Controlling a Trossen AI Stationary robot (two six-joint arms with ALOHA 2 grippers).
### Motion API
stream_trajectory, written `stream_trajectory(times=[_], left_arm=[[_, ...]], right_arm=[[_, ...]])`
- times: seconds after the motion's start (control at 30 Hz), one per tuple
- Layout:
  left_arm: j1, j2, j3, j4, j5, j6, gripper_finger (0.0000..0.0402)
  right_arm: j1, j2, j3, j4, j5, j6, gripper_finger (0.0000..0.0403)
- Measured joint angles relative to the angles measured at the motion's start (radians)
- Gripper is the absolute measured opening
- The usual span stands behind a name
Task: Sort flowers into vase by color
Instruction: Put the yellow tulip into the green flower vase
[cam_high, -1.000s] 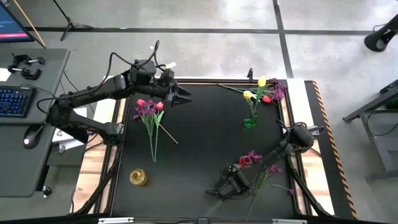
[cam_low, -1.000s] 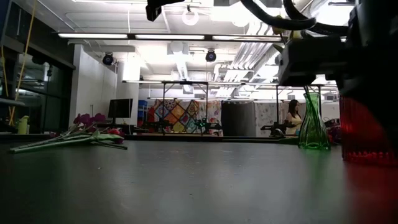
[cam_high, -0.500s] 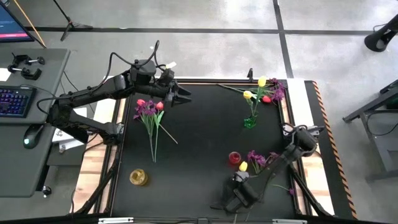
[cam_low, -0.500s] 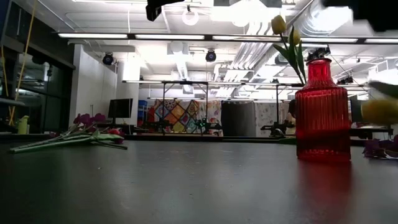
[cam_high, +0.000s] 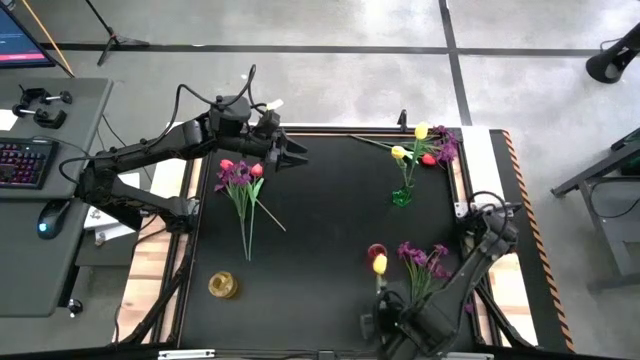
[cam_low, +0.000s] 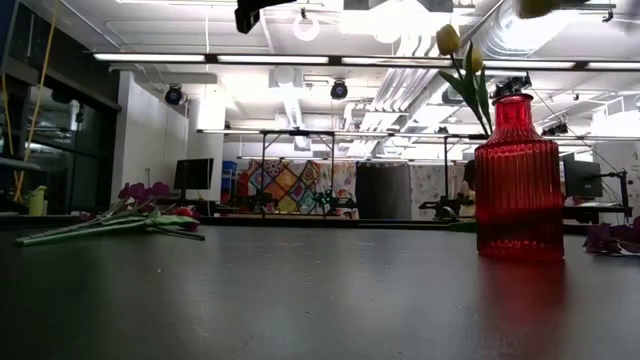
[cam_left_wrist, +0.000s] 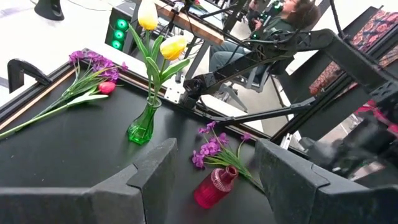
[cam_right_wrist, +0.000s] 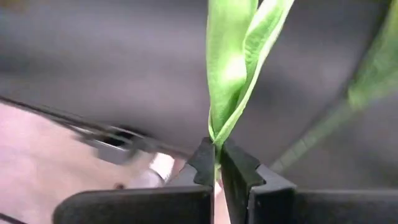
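Yellow tulip (cam_high: 379, 265): held aloft near the table's front right, bloom just beside the red vase (cam_high: 376, 252) as seen from above; stem and leaves (cam_right_wrist: 233, 68) pinched between the pressed-together fingers of the right gripper (cam_right_wrist: 217, 163), low at the front edge.
Red vase (cam_low: 519, 180): upright on the black table (cam_high: 320, 220), empty.
Purple sprays (cam_high: 425, 262): lying flat just right of the red vase.
Green vase (cam_high: 402, 196): right of centre, holding two yellow tulips (cam_left_wrist: 163, 34).
Mixed flowers (cam_high: 435, 146): purple and red, lying at the back right corner.
Second bunch (cam_high: 241, 180): red tulips and purple sprays, lying at left.
Yellow vase (cam_high: 223, 285): front left, empty.
Left gripper (cam_high: 296, 157): fingers spread, holding nothing, poised at back left just beside the second bunch.
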Motion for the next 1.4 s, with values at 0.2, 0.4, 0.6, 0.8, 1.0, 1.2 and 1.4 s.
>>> stream_trajectory(times=[0.2, 0.4, 0.6, 0.8, 1.0, 1.2, 1.4], left_arm=[[0.000, 0.000, 0.000, 0.000, 0.010, -0.025, 0.0205], [0.015, 0.001, 0.052, 0.001, 0.166, -0.028, 0.0205], [0.040, 0.000, 0.146, 0.000, 0.292, -0.035, 0.0205], [0.075, -0.004, 0.208, -0.003, 0.428, -0.032, 0.0205], [0.113, -0.039, 0.208, -0.040, 0.462, 0.041, 0.0205], [0.126, -0.047, 0.208, -0.049, 0.424, 0.089, 0.0205], [0.114, -0.027, 0.208, -0.006, 0.274, 0.115, 0.0205]], right_arm=[[-0.048, 0.000, 0.145, -0.111, 0.280, -0.205, 0.0000], [-0.150, -0.020, 0.241, -0.190, 0.498, -0.486, 0.0000], [-0.279, -0.111, 0.221, -0.195, 0.657, -0.700, 0.0000], [-0.393, -0.246, 0.170, -0.195, 0.779, -0.902, 0.0000], [-0.450, -0.463, -0.021, -0.193, 0.844, -0.916, 0.0000], [-0.435, -0.718, -0.390, -0.195, 0.842, -0.721, 0.0000], [-0.449, -0.921, -0.649, -0.191, 0.868, -0.681, 0.0000]])
